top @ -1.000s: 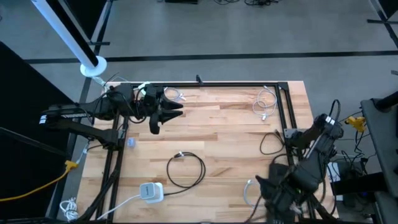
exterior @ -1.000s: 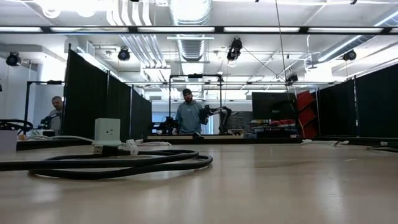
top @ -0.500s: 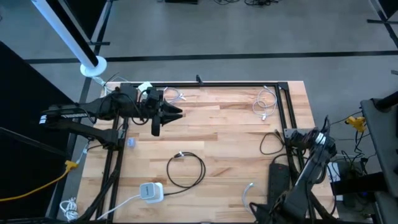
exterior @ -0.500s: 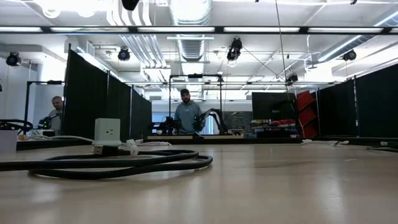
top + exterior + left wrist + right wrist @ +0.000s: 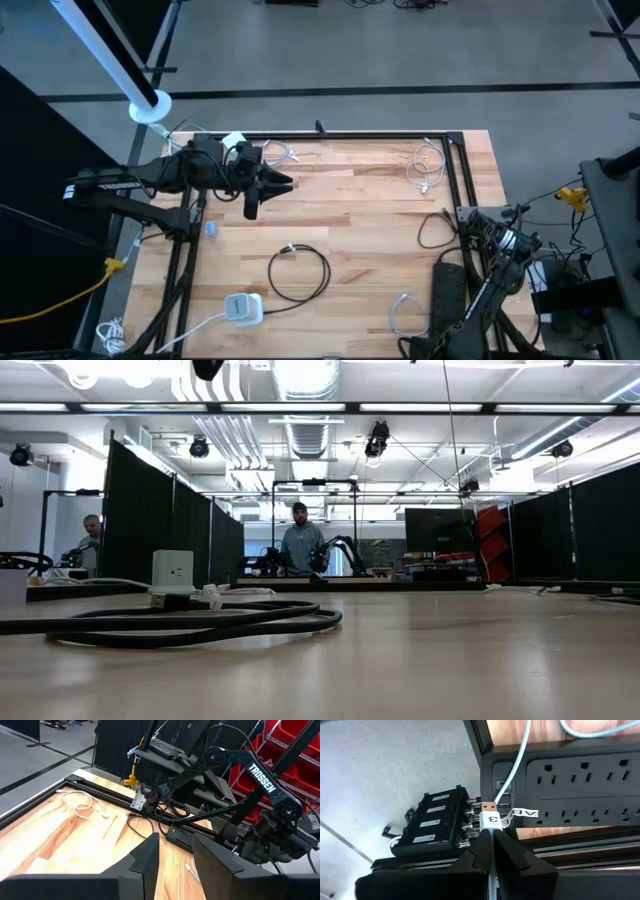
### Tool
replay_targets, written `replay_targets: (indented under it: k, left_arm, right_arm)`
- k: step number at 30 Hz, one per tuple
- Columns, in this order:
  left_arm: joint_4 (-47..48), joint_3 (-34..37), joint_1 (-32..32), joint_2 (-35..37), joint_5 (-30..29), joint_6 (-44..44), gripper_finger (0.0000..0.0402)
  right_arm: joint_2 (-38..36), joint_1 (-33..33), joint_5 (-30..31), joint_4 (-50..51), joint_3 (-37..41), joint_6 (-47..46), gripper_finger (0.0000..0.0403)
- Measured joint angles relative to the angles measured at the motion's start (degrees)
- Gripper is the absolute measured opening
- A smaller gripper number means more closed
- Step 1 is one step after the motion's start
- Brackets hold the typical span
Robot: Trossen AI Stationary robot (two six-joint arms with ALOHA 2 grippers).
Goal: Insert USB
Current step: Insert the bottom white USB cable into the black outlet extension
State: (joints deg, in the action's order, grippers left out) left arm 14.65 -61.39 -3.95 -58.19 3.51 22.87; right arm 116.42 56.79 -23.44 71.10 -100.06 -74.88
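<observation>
In the right wrist view my right gripper (image 5: 492,837) is shut on the cable of a white USB plug (image 5: 489,817) marked "3". The plug's metal tip (image 5: 487,805) points at the USB-port end of a black power strip (image 5: 580,775). That strip lies at the table's near right (image 5: 449,290), with a pale cable (image 5: 398,315) curled beside it. In the high view my right gripper is hidden at the near edge. My left gripper (image 5: 268,185) hovers open over the far left of the table, holding nothing (image 5: 175,855). My right gripper pinches the braided cable just behind the USB plug's white body (image 5: 490,826) between its two fingers, which lie along the cable. The metal tip sticks out past the fingertips toward the strip's ports. The braided cable (image 5: 492,885) runs back between the fingers. Whether the tip touches a port, I cannot tell.
A black cable coil (image 5: 300,272) and a white wall adapter (image 5: 240,308) lie near the table's middle and near left. White cables lie at the far right (image 5: 428,165) and far left (image 5: 285,155). A black rail frame (image 5: 466,180) edges the table. People stand in the room beyond (image 5: 303,545).
My right arm has folded back and sunk toward the table's near right edge, taking its gripper almost out of the high view and uncovering the power strip and the pale cable beside it. My left arm has kept nearly still.
</observation>
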Motion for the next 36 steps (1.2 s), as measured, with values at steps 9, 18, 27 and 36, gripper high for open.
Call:
replay_targets:
  k: [9, 18, 27, 36]
  left_arm:
    - [0.92, 0.0, 0.02, 0.0, 0.02, 0.16, 0.0116]
    - [3.27, 0.02, 0.14, 0.0, 0.02, 0.29, 0.0106]
    - [5.14, 0.02, 0.2, 0.0, 0.02, 0.24, 0.0114]
    - [6.95, 0.02, 0.2, 0.0, 0.02, 0.31, 0.0109]
  right_arm:
    - [0.15, 0.92, -0.37, -0.07, 3.73, -2.91, 0.0]
    - [0.07, 3.79, 0.32, -1.04, 4.03, -3.14, 0.0]
    - [0.07, 3.99, 3.5, -1.61, 6.06, -2.68, 0.0]
    - [0.07, 4.09, 2.5, -6.62, 6.14, -2.66, 0.0]
